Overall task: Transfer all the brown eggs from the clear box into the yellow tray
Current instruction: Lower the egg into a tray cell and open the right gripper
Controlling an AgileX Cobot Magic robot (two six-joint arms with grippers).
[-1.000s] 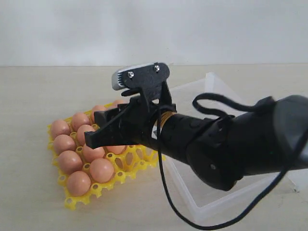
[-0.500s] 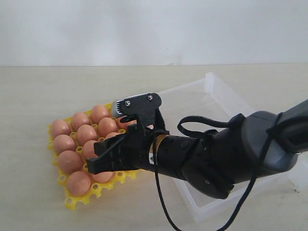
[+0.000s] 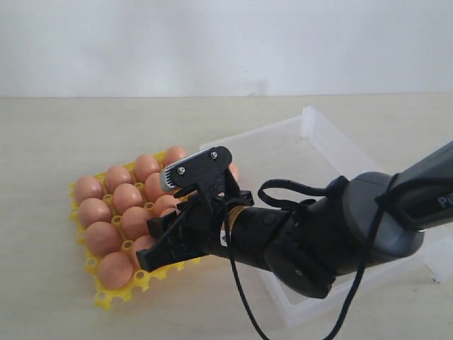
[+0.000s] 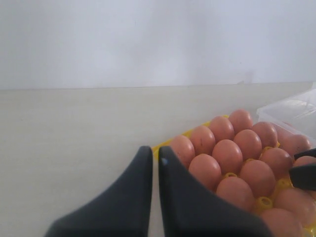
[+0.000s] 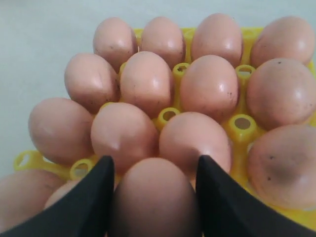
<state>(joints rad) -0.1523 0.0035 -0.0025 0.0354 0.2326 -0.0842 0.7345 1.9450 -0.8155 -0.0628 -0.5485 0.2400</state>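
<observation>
Clasping a speckled orange-brown egg, the right gripper hangs over the lower-left yellow plastic grid tray, seemingly to seat it.

1. The brown eggs are showing matt, smooth shells with faint dark specks.
2. The yellow tray is looking like slightly shiny moulded plastic.
3. The clear box is showing translucent, slightly cloudy plastic.
4. The right gripper and left gripper are showing smooth, matt black plastic.
5. The table is showing a pale, matt surface with faint streaks.
6. The cable is looking smooth, black and rubbery.
</observation>
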